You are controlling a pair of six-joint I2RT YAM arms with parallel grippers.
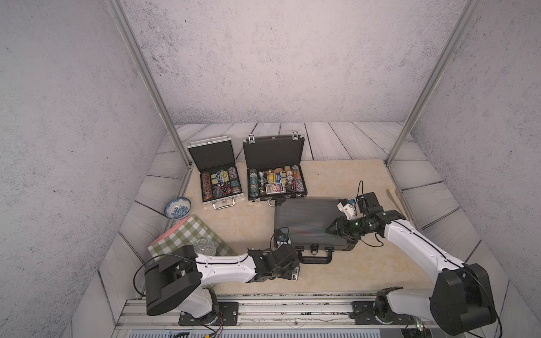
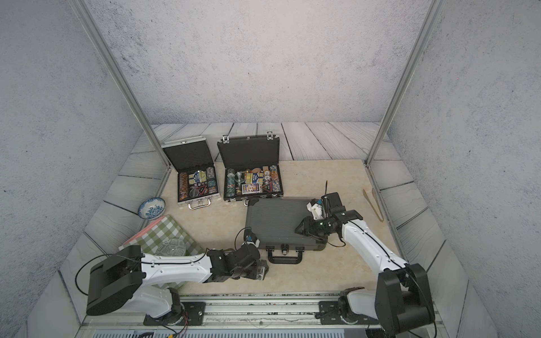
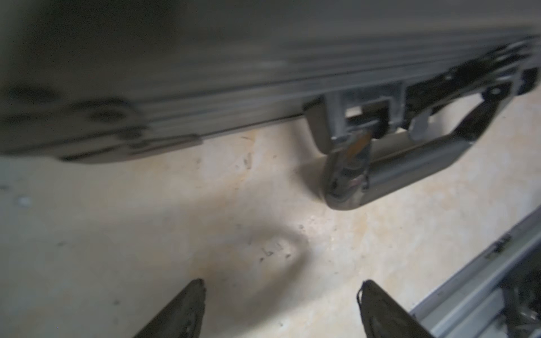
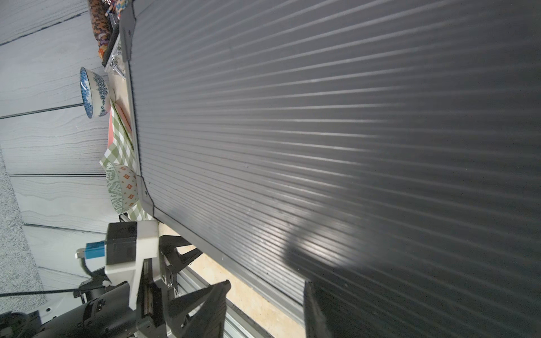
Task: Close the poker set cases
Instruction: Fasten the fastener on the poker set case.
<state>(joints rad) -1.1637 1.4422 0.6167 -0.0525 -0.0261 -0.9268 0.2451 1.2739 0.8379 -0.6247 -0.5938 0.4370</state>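
Left end effector [image 3: 282, 282], spread empty, is hovering short of grey case's [image 1: 304, 219] latch [image 3: 349, 166] ahead; off-centre push is risking shoving case.

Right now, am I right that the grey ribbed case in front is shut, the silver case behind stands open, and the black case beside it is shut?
Not quite: the black case is open too, its poker chips on show, as both top views show. The grey ribbed case is shut and the silver case stands open.
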